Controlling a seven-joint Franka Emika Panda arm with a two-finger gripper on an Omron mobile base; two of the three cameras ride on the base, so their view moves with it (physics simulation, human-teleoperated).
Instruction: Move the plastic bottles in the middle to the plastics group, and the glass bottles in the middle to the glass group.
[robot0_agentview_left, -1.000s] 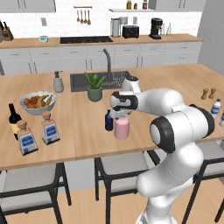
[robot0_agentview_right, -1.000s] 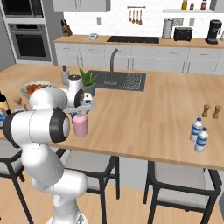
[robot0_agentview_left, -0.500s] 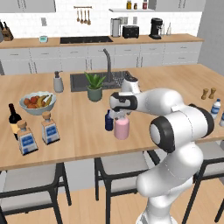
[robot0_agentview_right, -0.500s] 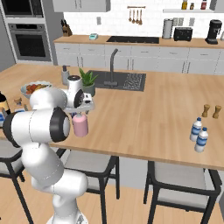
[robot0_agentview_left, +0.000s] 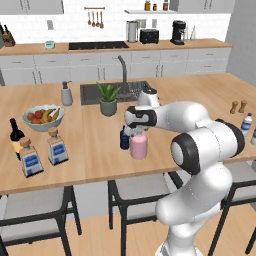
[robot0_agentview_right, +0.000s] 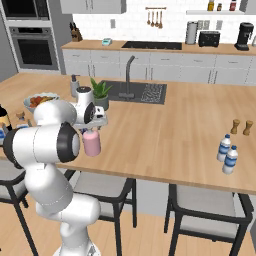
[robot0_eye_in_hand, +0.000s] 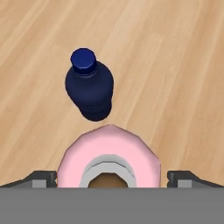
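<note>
Pink bottle (robot0_eye_in_hand: 109, 153) stands between spread fingers (robot0_eye_in_hand: 41, 178), navy bottle (robot0_eye_in_hand: 89, 85) just beyond.

Even, bright, diffuse light is filling the rendered kitchen, with no visible lamp and no glare. Shadows are staying faint: a soft one is sitting under the chairs (robot0_agentview_left: 47, 207), and a thin dark rim is hugging the navy bottle (robot0_eye_in_hand: 89, 89) on the wooden bench (robot0_eye_in_hand: 175, 65) in the hand view. The base views are looking slightly soft and coarse. The white arm (robot0_agentview_left: 200, 135) is showing smooth shading without hard highlights. Edges are showing no bending.
</note>
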